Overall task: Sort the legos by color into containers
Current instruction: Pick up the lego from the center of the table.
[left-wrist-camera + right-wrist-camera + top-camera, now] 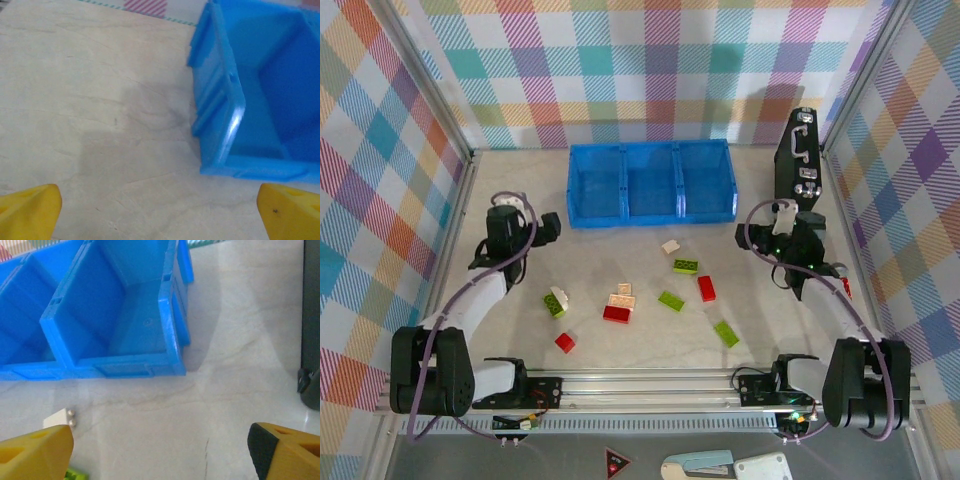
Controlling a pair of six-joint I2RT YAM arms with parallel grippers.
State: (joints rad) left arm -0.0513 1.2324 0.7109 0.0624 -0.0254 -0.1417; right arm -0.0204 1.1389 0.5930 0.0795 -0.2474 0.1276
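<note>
**Left arm** [480, 292]: rises from its base at 7 o'clock of the worktop [520, 190] and bends forward, wrist turned toward 3 o'clock. Left fingers [31, 212]: yellow tips spread wide, nothing between them, over bare surface. A corner of the blue tray [220, 125] lies at 1 o'clock of them.

**Right arm** [825, 305]: rises from its base at 5 o'clock, wrist turned toward 9 o'clock. Right fingers [36, 452]: spread wide, gripping nothing. A cream brick [57, 418] lies just at 12 o'clock of one tip.

**Legos** [670, 300]: red, lime and cream bricks scattered mid-worktop at 6 o'clock of the tray, all outside its three adjoining compartments.

**Other item:** black case [800, 155] with metal latches, at 3 o'clock of the tray.

**Markings:** small dark triangular plate [617, 462] with a red mark, too small to read.

**Setting:** pale, marble-veined worktop, a metal rail [650, 385] along its near edge and pastel plaid walls [380, 200] on three sides.
</note>
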